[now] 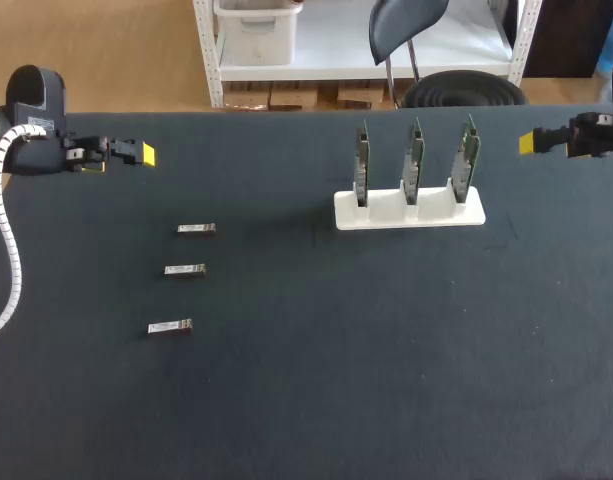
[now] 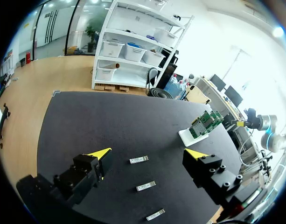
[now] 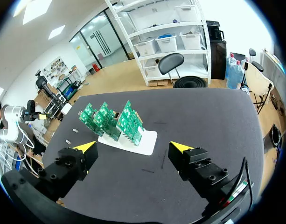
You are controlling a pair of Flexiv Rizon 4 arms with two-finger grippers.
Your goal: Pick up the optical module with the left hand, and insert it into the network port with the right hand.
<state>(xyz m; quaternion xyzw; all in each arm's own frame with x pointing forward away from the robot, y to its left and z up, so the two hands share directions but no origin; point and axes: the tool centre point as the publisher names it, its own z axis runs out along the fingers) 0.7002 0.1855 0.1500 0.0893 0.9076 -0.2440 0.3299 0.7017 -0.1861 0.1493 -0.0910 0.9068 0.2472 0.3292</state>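
The left tool [image 2: 149, 154] is held open at the far left edge of the dark worktop [image 1: 306, 400], with its yellow-tipped fingers set wide apart. The right tool [image 3: 133, 147] is likewise held open, out at the far right edge of the worktop.

Three optical modules are laid flat in a loose column on the left half of the worktop, apart from one another. They are the far optical module [image 1: 197, 230], the middle optical module [image 1: 185, 270] and the near optical module [image 1: 170, 326]. All three are seen ahead of the left tool and lie well apart from both tools.

To the right of the middle a white stand [image 1: 409, 212] is placed, in which three green circuit cards [image 1: 414, 160] are held upright side by side. The network port is perhaps carried on these cards, but it cannot be made out.
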